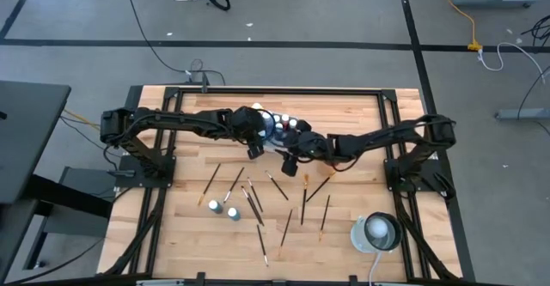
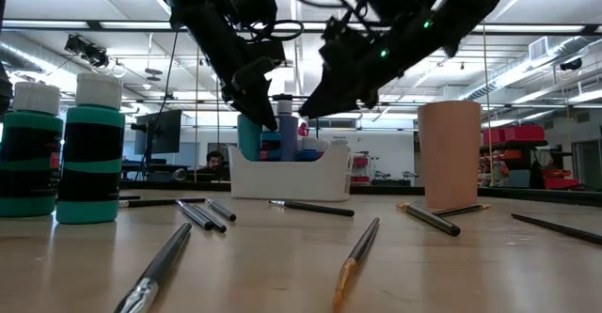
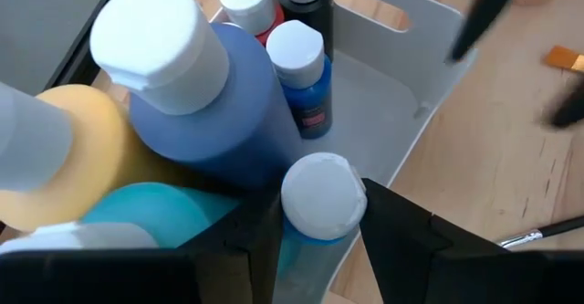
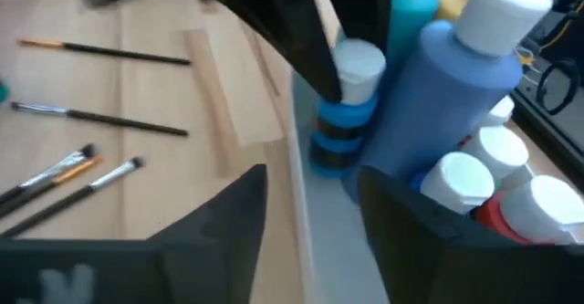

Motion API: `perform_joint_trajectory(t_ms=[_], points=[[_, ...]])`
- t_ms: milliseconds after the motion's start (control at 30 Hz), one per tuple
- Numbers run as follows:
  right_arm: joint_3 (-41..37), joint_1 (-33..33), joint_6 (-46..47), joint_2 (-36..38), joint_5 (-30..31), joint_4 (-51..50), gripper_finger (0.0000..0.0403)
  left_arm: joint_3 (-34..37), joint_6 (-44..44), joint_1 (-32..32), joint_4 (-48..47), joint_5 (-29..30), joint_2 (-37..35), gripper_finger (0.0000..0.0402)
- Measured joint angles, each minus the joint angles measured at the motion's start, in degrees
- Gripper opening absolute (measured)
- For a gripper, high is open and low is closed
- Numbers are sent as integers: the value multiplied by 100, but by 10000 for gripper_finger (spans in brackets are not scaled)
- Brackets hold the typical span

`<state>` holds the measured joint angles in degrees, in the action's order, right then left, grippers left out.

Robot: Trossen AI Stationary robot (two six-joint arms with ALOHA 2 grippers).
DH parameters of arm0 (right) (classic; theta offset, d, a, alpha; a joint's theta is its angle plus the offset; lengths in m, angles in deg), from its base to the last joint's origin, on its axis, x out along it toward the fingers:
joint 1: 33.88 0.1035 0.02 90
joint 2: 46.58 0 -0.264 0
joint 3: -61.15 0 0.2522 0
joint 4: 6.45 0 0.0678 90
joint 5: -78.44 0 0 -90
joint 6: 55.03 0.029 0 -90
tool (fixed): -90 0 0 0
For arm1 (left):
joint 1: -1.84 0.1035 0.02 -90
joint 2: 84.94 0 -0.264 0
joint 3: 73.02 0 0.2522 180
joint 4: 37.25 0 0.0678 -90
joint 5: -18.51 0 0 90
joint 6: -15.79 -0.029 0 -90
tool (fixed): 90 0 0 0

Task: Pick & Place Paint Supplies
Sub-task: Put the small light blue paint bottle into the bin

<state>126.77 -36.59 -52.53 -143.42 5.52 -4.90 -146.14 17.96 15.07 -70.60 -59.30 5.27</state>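
Wooden slatted surface (image 1: 344,114), brushes loose near its front edge. Left tool (image 3: 319,226) has its fingers either side of a small white-capped blue paint bottle (image 3: 318,199) inside the white rectangular tray (image 3: 401,85), probably mid-placement. Right tool (image 4: 310,204) hovers beside, released.

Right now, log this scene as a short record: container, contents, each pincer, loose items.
container: white rectangular plastic tray
contents: white-capped paint bottles, large blue one upright
left pincer: fingers either side of a small white-capped blue bottle in the tray
right pincer: open, at the tray's edge, holding nothing
loose: thin dark-handled paintbrushes, two teal bottles on the wooden table
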Motion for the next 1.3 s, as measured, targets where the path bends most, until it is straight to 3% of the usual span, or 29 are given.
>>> perform_joint_trajectory(t_ms=[233,400,767,1133,1300], points=[[2,-382,160,-565,-500,762,81,0,2,0,-7,11,-2,145],[1,-453,154,-851,-503,1033,11,0,-90,0,-30,14,-6,146],[4,-498,153,-975,-650,1307,4,0,-369,0,-70,-19,-7,148],[2,-552,251,-975,-773,1223,1,0,-437,1,-28,436,-7,194],[2,-552,251,-974,-778,1198,1,0,-435,-63,-45,-6,-77,198]])
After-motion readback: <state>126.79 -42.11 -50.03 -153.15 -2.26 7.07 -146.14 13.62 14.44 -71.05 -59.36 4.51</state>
